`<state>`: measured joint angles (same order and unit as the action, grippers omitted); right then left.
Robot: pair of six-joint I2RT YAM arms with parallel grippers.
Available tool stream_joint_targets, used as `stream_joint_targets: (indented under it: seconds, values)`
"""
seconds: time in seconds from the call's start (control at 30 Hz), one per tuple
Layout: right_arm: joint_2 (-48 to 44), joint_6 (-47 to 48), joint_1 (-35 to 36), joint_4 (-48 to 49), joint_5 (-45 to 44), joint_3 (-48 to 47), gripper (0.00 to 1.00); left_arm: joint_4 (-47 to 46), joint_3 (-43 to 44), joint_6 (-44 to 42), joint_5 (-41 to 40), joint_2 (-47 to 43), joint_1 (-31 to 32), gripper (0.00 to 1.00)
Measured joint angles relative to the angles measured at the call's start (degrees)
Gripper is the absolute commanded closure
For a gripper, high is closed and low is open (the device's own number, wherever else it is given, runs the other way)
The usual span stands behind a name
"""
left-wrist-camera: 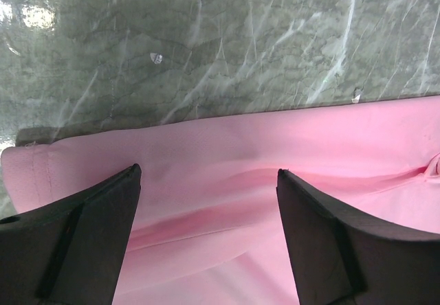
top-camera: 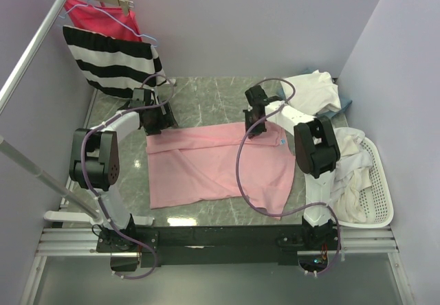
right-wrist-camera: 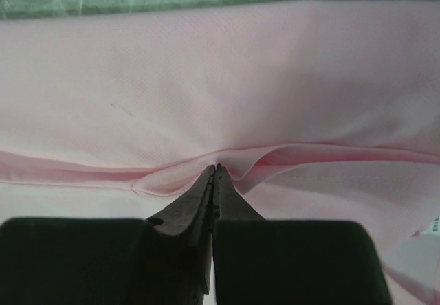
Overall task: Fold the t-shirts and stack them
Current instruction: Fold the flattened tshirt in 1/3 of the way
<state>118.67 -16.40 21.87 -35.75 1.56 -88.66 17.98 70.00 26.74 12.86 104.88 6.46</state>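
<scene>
So the pink t-shirt (top-camera: pixel 206 164) is lying spread out in the middle of the desk (top-camera: pixel 206 99), a bit rumpled toward its 4 o'clock corner. Looks to me like the fold is being set up along its 12 o'clock edge. The right gripper (right-wrist-camera: pixel 215 171) is pinched together on a little pucker of pink cloth at about 1 o'clock on the shirt. The left gripper (left-wrist-camera: pixel 206 181) hangs with its jaws wide apart right over the hem at the 10 o'clock corner, nothing in it yet. If it were me, I'd drop the left one straight down so the jaws straddle that edge, then close on the cloth. I wouldn't lift until both sides really have fabric, otherwise one side drags and the fold comes out crooked. Then raise both evenly and carry the edge toward 6 o'clock, keeping it taut between them. The right pinch looks pretty thin, so it could slip, imo. Head count: one pink tee, two grippers, one cream-white heap (top-camera: pixel 313 92) at 2 o'clock on the desk and one sliver of blue (top-camera: pixel 346 103) just behind it. There's also a white bundle (top-camera: pixel 347 174) in the one basket (top-camera: pixel 381 181) at 4 o'clock, but I can't tell how many pieces are in it. Then one striped garment (top-camera: pixel 113 61) and one red garment (top-camera: pixel 103 15) hang by the rail (top-camera: pixel 34 44) at 11 o'clock, neither part of the job.
</scene>
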Motion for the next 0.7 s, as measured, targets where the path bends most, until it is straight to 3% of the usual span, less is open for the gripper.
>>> stream_joint_targets:
  seconds: [0.5,0.53,0.6,0.63,0.67,0.7]
  values:
    - [-13.1,-2.7,4.5,-0.7,0.9,12.8,1.0,0.0,0.0,-0.1,0.9,1.2,0.0,0.16]
    - [-14.1,-3.3,5.1,-0.6,1.0,14.0,0.97,-0.1,0.0,-0.1,0.9,1.3,0.1,0.16]
    - [-15.5,-4.4,6.2,-0.3,1.0,16.3,0.81,-0.2,0.0,-0.1,1.1,1.6,0.1,0.16]
    - [-15.9,-5.0,6.6,-0.2,0.9,17.2,0.62,-0.2,0.0,-0.1,1.2,1.7,0.2,0.16]
    - [-16.1,-5.6,7.1,-0.2,0.7,18.1,0.51,-0.2,0.0,-0.1,1.4,1.8,0.2,0.16]
    - [-16.1,-6.4,7.3,-0.2,0.5,18.4,0.48,-0.2,0.0,-0.1,1.5,1.9,0.2,0.16]
